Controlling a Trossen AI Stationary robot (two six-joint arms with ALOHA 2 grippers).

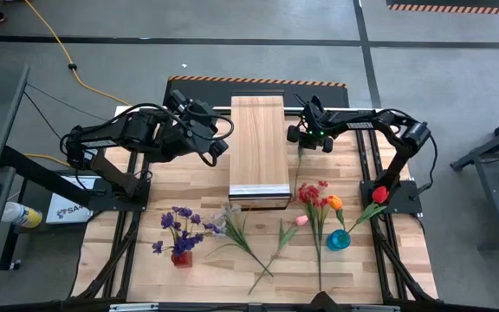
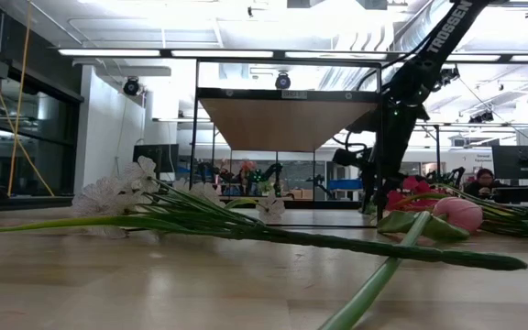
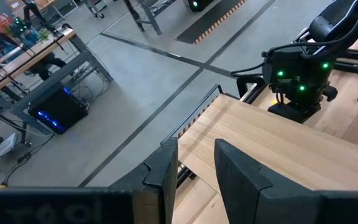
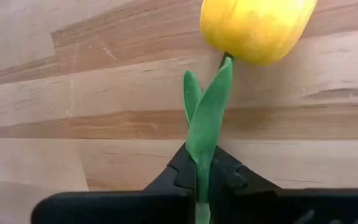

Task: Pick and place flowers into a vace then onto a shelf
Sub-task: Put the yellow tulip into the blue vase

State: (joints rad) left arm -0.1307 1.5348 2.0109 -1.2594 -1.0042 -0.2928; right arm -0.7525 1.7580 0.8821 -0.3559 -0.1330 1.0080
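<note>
Overhead view of a slatted wooden table (image 1: 145, 251) w/ two dark robot arms reaching in from the far corners. A pale wood shelf (image 1: 258, 147) runs down the table's middle, w/ a light metallic strip at its near end.

Right gripper (image 1: 308, 136) sits just beside the shelf's right edge, near the far end. Its wrist camera shows the fingers (image 4: 179, 171) closed tight on the green stem of a yellow tulip (image 4: 253, 28), leaves poking up between the pads; the bloom lies against the wood planks. From overhead the tulip is hidden under the gripper, only a thin stem trailing toward the near side, prob. the same flower.

Left gripper (image 1: 217, 149) is raised at the shelf's left edge, much higher than the right one. Its fingers (image 3: 241, 174) stand a little apart w/ nothing between them, pointing over the shelf's far corner.

Rest of the flowers lie on the near half of the table:
- purple spray (image 1: 178, 227) standing in a small red vase (image 1: 181, 257), near left
- white spray (image 1: 230, 217) lying flat by the shelf's near end
- pink tulip (image 1: 301, 220) lying flat, stem running toward the near edge
- red spray (image 1: 313, 192) and orange tulip (image 1: 334, 202), right of centre
- red tulip (image 1: 379, 194) leaning out of a blue vase (image 1: 338, 240), near right
</note>
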